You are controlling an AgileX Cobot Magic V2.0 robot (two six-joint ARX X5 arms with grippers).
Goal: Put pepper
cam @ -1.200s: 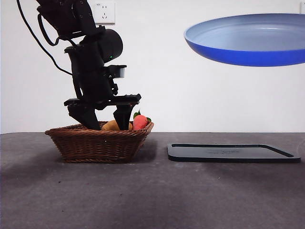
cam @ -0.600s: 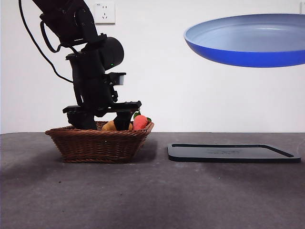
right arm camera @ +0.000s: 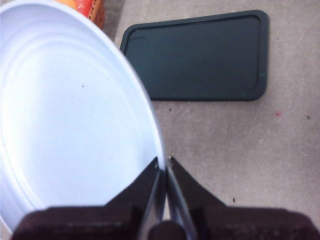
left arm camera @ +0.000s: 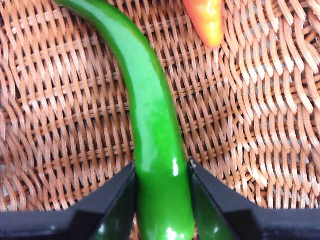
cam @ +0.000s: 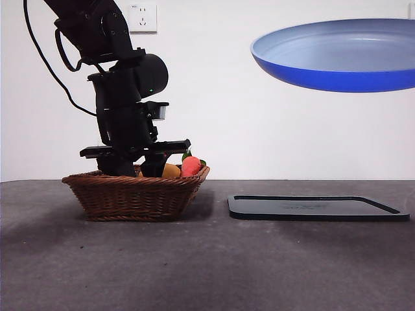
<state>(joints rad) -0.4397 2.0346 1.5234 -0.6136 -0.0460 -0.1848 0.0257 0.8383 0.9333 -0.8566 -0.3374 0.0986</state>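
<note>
The pepper (left arm camera: 150, 125), glossy green and long, lies on the woven floor of the wicker basket (left arm camera: 60, 125). My left gripper (left arm camera: 162, 172) is down inside the basket (cam: 130, 194), and its two jaws press against both sides of the pepper near one end. In the front view the left gripper (cam: 136, 170) dips behind the basket's rim, which hides the pepper. My right gripper (right arm camera: 163, 162) is shut on the rim of the blue plate (right arm camera: 70, 115). It holds the plate (cam: 337, 65) high in the air at the right.
A red-orange item with green leaves (cam: 190, 166) and a yellow-orange fruit (cam: 170, 171) lie in the basket next to the gripper. The red-orange item also shows in the left wrist view (left arm camera: 207, 20). A flat black tray (cam: 318, 207) lies on the table below the plate.
My left gripper has come down into the basket, and its jaws have drawn together. The plate has not moved.
</note>
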